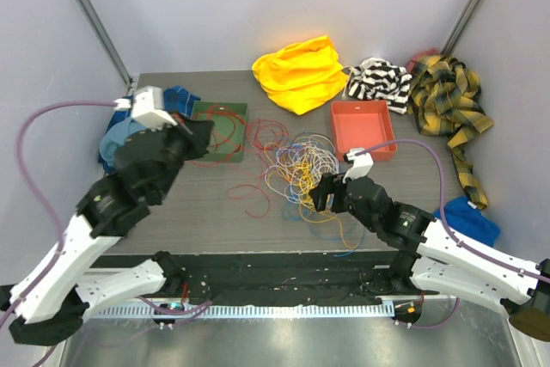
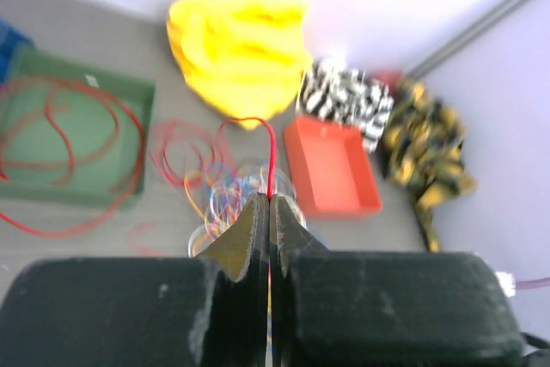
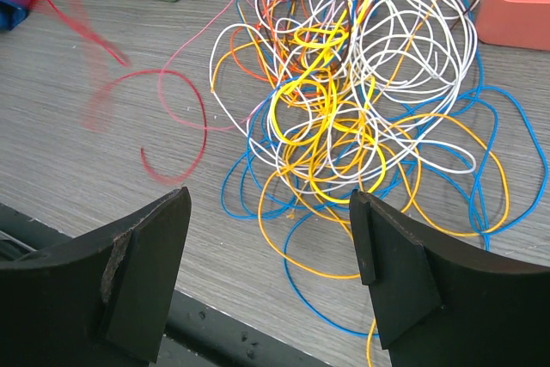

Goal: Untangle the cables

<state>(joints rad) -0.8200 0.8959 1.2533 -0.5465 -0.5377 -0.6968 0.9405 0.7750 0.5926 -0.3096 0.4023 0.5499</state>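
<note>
A red cable (image 2: 271,148) is pinched in the left fingers (image 2: 245,238), apparently for drawing from the tangle (image 3: 344,100); right fingers (image 3: 146,255) are spread above it.

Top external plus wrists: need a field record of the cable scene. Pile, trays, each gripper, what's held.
tangle: white, yellow, orange and blue cables knotted mid-table
green tray: left of tangle, red loops lying in it
orange tray: right of tangle
left gripper: shut, pinching a red cable, by the green tray's left edge
right gripper: open, holding nothing, above the tangle's near edge
status: tangle not yet separated
</note>
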